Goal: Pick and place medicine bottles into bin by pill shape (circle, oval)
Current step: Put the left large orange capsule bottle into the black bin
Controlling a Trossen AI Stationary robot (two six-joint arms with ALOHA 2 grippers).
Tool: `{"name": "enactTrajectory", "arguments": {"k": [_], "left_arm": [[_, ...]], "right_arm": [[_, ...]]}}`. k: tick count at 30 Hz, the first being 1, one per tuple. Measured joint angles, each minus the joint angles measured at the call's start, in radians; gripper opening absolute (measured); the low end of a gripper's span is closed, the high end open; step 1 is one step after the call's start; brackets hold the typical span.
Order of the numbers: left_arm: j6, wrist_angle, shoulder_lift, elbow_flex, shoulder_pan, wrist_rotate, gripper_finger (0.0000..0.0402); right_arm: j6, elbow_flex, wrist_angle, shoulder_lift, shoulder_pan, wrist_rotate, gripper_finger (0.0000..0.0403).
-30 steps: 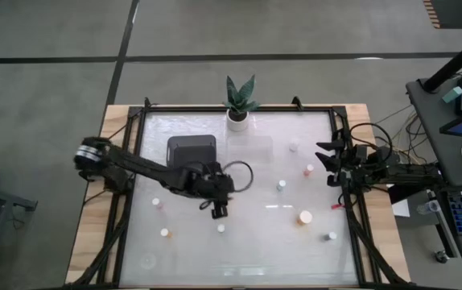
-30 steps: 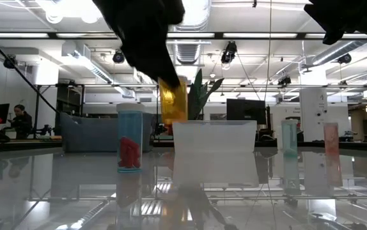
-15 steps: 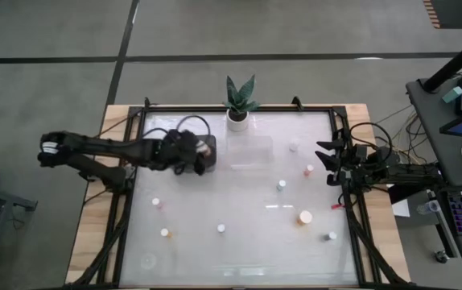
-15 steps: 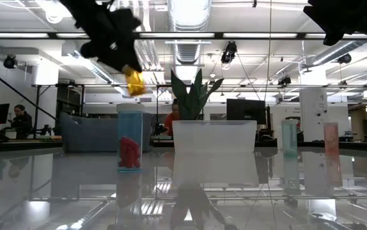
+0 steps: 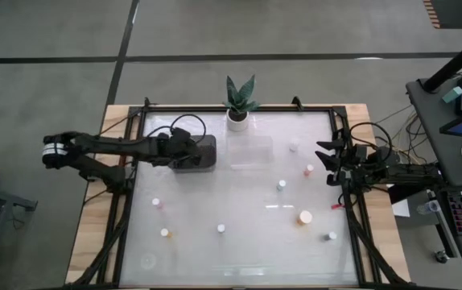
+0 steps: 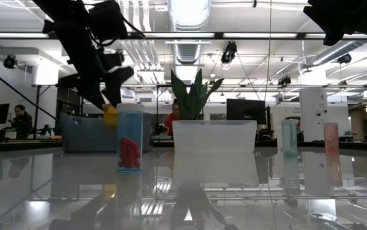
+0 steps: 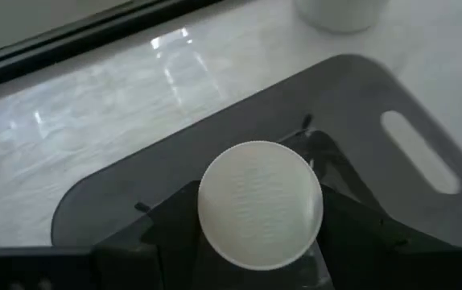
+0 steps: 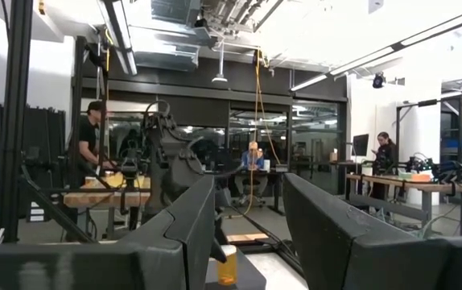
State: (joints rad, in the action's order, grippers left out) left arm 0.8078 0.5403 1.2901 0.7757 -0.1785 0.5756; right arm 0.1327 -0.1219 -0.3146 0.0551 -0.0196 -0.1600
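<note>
My left gripper (image 5: 184,150) is shut on an amber medicine bottle with a white cap (image 7: 259,203), over the dark grey bin (image 5: 199,153) at the table's far left. In the low view the bottle's amber body (image 6: 110,115) shows under the gripper (image 6: 103,89). Several other small bottles stand on the tabletop, among them a pink one (image 5: 309,170), a teal one (image 5: 281,185) and an amber one (image 5: 305,217). My right gripper (image 5: 327,161) waits open at the table's right edge, its two fingers apart in its wrist view (image 8: 247,225). My left gripper pinches the bottle between its two fingers, just under the white cap (image 7: 215,242), with the cap's top facing the wrist camera. The fingers come from above, slanting down. The bottle's amber body (image 6: 110,115) sticks out below the fingers, at the bin's top edge.
A clear bin (image 5: 251,153) stands right of the dark bin. A potted plant (image 5: 239,101) stands at the far edge. More bottles stand near the front (image 5: 220,229), front left (image 5: 164,233) and front right (image 5: 331,237). People show in the room behind.
My left gripper has carried the amber bottle from the table's middle toward the far left, to a place over the dark grey bin, and has then come down with it. It has stayed shut on the bottle.
</note>
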Motion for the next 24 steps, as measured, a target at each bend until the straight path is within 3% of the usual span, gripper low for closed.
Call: {"name": "enactTrajectory", "arguments": {"k": [16,24], "left_arm": [[-0.001,-0.003,0.147,0.009,-0.015,-0.027,0.0198],[-0.003,0.002,0.128,0.009,-0.016,-0.029,0.0241]], "right_arm": [[-0.001,0.000,0.005,0.000,0.000,0.000,0.0141],[-0.001,0.000,0.006,0.000,0.000,0.000,0.0141]]}}
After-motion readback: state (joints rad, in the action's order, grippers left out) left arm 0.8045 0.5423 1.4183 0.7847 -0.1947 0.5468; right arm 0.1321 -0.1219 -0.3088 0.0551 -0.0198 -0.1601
